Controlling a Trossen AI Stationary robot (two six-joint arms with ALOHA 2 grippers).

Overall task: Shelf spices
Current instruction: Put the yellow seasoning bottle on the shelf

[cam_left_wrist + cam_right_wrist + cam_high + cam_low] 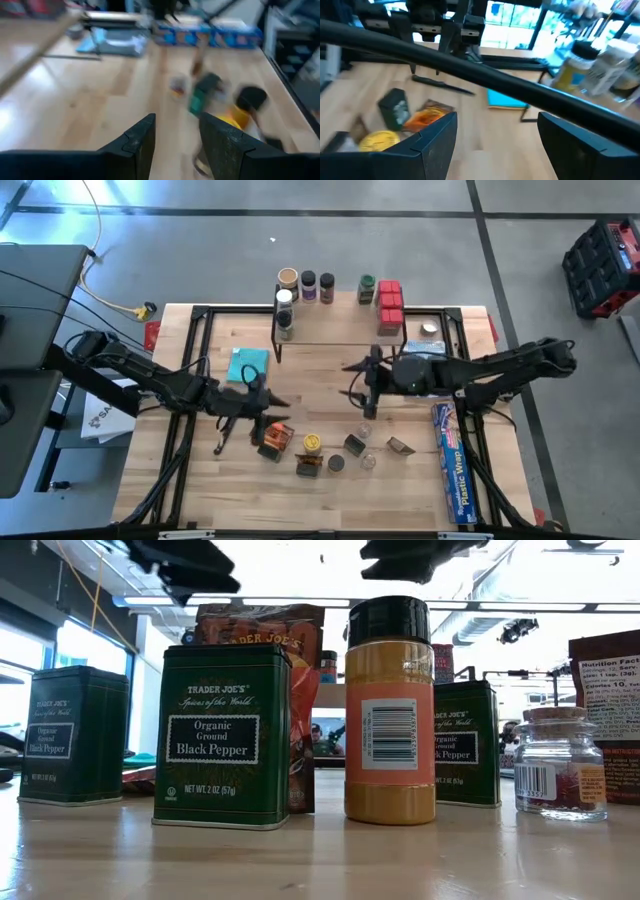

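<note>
The shelf (340,330) stands at the table's far middle with several jars and red boxes (390,305) on its top. More spices stand loose on the table's near middle: an orange packet (275,438), a yellow-lidded jar (312,444), dark tins (355,443) and small jars. In the low view, green pepper tins (222,735) and a black-lidded yellow jar (390,710) stand upright. My left gripper (272,406) (177,145) hovers open just left of the loose group. My right gripper (350,378) (497,142) is open above the table in front of the shelf. Neither holds anything.
A teal cloth (247,364) lies left of the shelf's front. The long blue plastic-wrap box (450,460) lies along the right side. A black frame (200,315) rings the tabletop. A black bar (470,70) crosses the right wrist view close by.
</note>
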